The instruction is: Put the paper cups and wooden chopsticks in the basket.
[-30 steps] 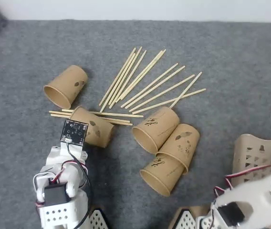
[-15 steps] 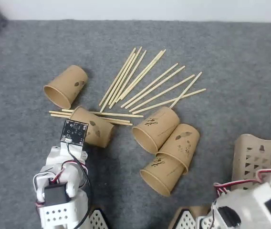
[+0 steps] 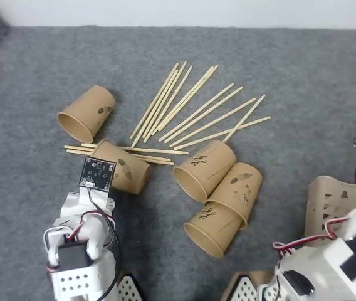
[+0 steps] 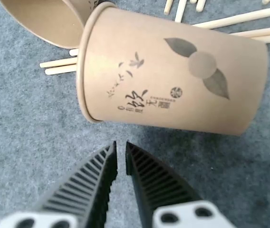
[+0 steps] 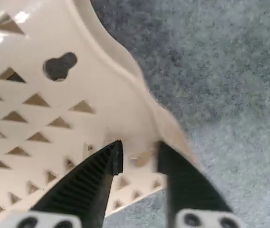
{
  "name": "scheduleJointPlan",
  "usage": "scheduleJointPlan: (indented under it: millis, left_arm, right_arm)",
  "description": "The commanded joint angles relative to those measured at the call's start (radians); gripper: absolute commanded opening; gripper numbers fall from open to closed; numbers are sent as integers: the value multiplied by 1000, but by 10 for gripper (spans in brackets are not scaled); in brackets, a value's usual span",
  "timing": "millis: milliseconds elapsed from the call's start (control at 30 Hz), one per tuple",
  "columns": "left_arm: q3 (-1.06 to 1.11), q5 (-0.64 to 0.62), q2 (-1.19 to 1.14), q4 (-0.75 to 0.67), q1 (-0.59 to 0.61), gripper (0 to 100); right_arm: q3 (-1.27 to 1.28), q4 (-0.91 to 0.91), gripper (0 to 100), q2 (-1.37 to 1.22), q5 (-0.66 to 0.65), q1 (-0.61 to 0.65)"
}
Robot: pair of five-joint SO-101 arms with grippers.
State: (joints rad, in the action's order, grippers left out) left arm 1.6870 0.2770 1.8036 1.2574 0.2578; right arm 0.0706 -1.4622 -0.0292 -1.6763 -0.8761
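Several brown paper cups lie on their sides on the grey carpet: one (image 3: 87,113) at the left, one (image 3: 121,166) just ahead of the left arm, and three in a cluster (image 3: 219,194). Wooden chopsticks (image 3: 190,110) fan out behind them, and a few (image 3: 128,150) lie under the near-left cup. My left gripper (image 4: 120,149) is shut and empty, a short way from the side of that cup (image 4: 173,80). My right gripper (image 5: 139,154) straddles the rim of the beige basket (image 5: 54,109), its fingers opening on either side of the wall. The basket (image 3: 335,197) sits at the right.
The right arm's white body (image 3: 335,266) stands over the basket's near side. A white wall strip (image 3: 178,12) runs along the carpet's far edge. Bare carpet lies to the far right and far left of the cups.
The right arm has swung to the left over the basket, and its wrist board now shows at the right edge. The left arm, cups and chopsticks have not moved.
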Motion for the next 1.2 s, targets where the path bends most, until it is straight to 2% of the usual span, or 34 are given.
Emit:
scheduleJointPlan:
  millis: [0,367,467,600,867,1167]
  left_arm:
    - [-4,6,15,-2,6,36]
    - [-4,6,15,-2,6,36]
    - [-4,6,15,-2,6,36]
    - [-4,6,15,-2,6,36]
    - [-4,6,15,-2,6,36]
    - [-4,6,15,-2,6,36]
  right_arm:
    - [0,-8,212,42,8,-30]
    - [74,1,203,42,11,-41]
    - [26,2,203,42,26,-45]
    - [-63,2,203,42,121,-41]
    - [-80,5,203,33,126,-22]
    - [52,217,203,-8,130,-38]
